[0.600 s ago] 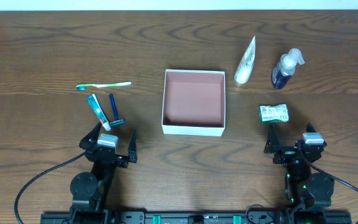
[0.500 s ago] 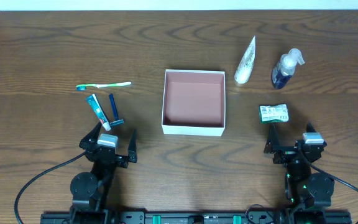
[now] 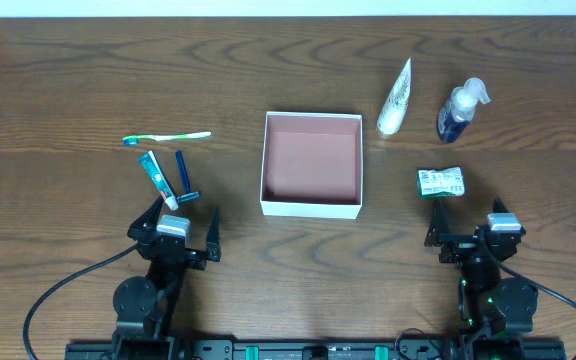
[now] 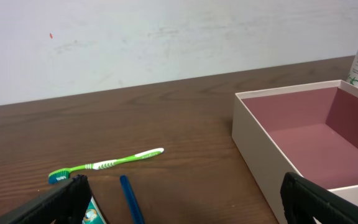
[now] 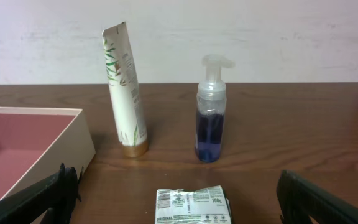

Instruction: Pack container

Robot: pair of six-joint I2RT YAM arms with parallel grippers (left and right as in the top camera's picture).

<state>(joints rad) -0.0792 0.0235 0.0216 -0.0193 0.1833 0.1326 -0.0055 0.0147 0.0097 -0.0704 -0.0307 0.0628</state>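
Note:
The container (image 3: 311, 205), a white square box with a pinkish floor, sits empty at the table's middle; it also shows in the left wrist view (image 4: 253, 134) and right wrist view (image 5: 79, 146). A green toothbrush (image 3: 168, 137), a toothpaste tube (image 3: 157, 179) and a blue razor (image 3: 184, 176) lie left of it. A white tube (image 3: 395, 98), a blue pump bottle (image 3: 460, 110) and a soap packet (image 3: 440, 181) stand or lie to its right. My left gripper (image 3: 178, 222) is open and empty just near of the toothpaste. My right gripper (image 3: 465, 225) is open and empty just near of the soap packet (image 5: 191, 205).
A pale wall (image 4: 166, 37) runs along the table's far edge. Black cables (image 3: 48, 300) loop from the arm bases at the near edge.

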